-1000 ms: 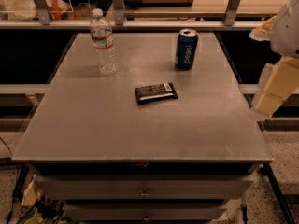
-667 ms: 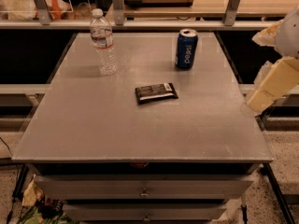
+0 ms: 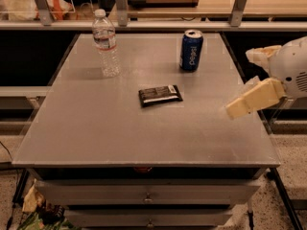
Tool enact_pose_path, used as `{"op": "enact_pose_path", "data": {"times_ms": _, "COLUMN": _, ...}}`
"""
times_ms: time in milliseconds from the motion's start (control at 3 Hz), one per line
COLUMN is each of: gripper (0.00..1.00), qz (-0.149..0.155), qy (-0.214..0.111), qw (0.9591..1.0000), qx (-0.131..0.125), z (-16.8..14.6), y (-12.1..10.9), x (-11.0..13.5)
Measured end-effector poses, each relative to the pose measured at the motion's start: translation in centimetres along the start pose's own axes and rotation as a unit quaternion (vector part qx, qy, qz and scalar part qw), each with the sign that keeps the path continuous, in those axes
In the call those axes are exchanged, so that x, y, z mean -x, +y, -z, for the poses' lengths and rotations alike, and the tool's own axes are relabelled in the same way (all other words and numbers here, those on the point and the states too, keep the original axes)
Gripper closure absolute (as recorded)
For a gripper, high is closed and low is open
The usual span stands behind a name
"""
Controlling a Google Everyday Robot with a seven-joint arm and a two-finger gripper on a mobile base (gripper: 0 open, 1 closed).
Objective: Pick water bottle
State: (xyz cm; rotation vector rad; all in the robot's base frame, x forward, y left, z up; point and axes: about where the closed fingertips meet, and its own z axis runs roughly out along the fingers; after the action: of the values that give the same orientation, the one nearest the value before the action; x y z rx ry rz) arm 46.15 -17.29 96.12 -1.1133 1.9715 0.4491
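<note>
The water bottle [image 3: 106, 43] is clear ribbed plastic with a white cap and a pale label with a red band. It stands upright at the far left of the grey table [image 3: 110, 128]. My gripper [image 3: 241, 83] is at the right side of the table, far from the bottle. Its two cream fingers are spread apart and hold nothing. The lower finger [image 3: 252, 99] reaches over the table's right edge.
A blue soda can [image 3: 191, 50] stands at the far right of the table. A dark snack bar wrapper [image 3: 160, 95] lies flat near the middle. A shelf rail with metal posts [image 3: 120, 6] runs behind the table. Drawers [image 3: 148, 195] sit under the front edge.
My gripper has moved left from beside the table, so its lower finger is now over the right edge. The bottle, can and wrapper have not moved.
</note>
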Motion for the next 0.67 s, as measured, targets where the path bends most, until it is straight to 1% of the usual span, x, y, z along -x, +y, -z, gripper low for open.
{"op": "enact_pose_path", "data": {"times_ms": 333, "gripper": 0.0, "qz": -0.008, "qy": -0.097, "qw": 0.9951, "qx": -0.013, "z": -1.7, "y": 0.4, "x": 1.5}}
{"op": "enact_pose_path", "data": {"times_ms": 667, "gripper": 0.0, "qz": -0.021, "qy": -0.171, "qw": 0.9848, "qx": -0.021, "z": -2.4, "y": 1.1, "x": 3.8}}
